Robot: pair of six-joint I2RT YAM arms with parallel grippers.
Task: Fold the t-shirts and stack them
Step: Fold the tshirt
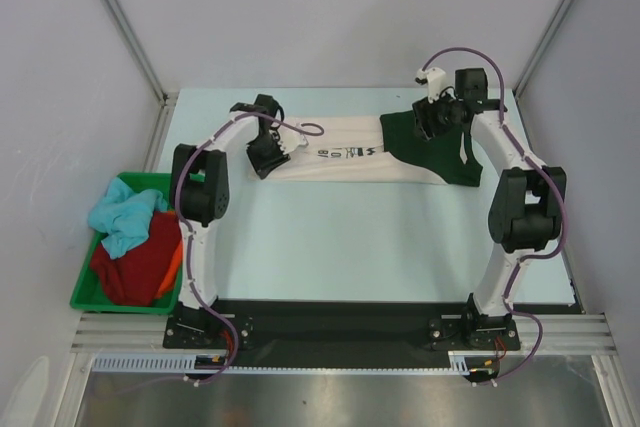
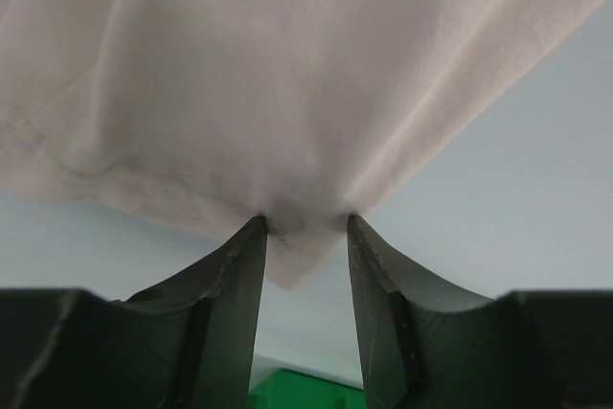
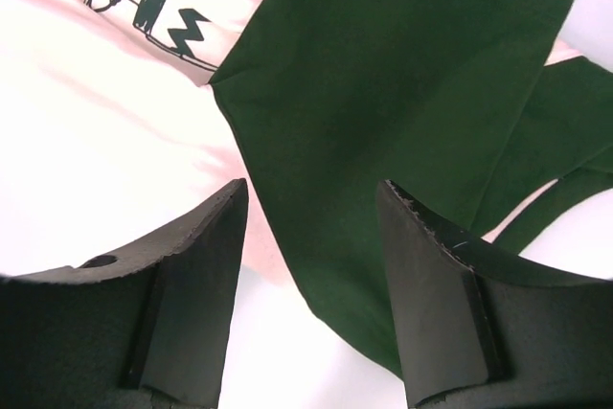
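Observation:
A cream t-shirt (image 1: 340,162) with black lettering lies folded into a long strip across the far part of the table. A dark green t-shirt (image 1: 425,152) lies on its right end. My left gripper (image 1: 268,155) is at the strip's left end. In the left wrist view its jaws (image 2: 306,222) stand apart, with a corner of the cream cloth (image 2: 287,74) drooping loose between the tips. My right gripper (image 1: 437,122) hovers over the green shirt's far edge. Its jaws (image 3: 311,189) are open above the green cloth (image 3: 383,74) and the cream cloth (image 3: 96,122), gripping nothing.
A green bin (image 1: 85,292) stands at the table's left edge, beside the left arm's base. It holds a light blue shirt (image 1: 125,217), a dark red one (image 1: 135,267) and an orange one (image 1: 170,262). Walls and frame posts close in the back and sides.

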